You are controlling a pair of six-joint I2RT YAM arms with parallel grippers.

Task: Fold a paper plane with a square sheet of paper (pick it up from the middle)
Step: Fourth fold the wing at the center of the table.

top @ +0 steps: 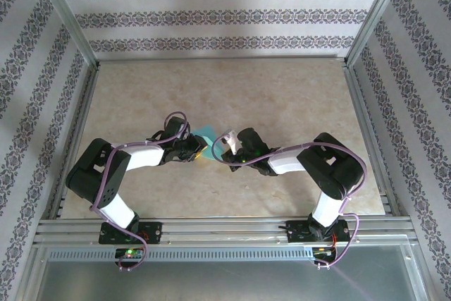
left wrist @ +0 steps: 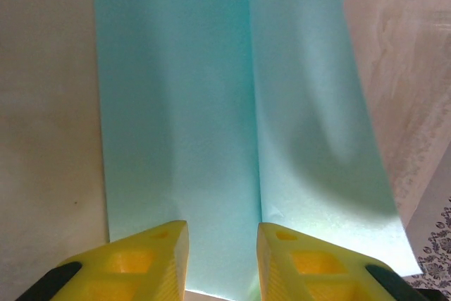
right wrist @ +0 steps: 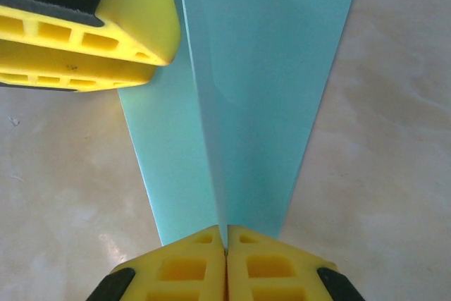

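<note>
The paper plane (top: 206,134) is a light-blue folded sheet lying mid-table between the two arms. In the right wrist view the plane (right wrist: 268,89) has a raised middle fold running straight into my right gripper (right wrist: 226,234), which is shut on that fold. One yellow finger of the left gripper (right wrist: 106,26) rests over the plane's far left side. In the left wrist view the plane (left wrist: 211,103) lies flat with a lengthwise crease, and my left gripper (left wrist: 223,244) is open above its near edge, nothing between the fingers. From above, the left gripper (top: 200,151) and right gripper (top: 224,149) nearly meet.
The beige marbled tabletop (top: 282,96) stretches behind and to both sides of the arms. Metal rails (top: 225,227) run along the front edge, and frame posts with patterned walls (top: 211,19) close in the sides and back.
</note>
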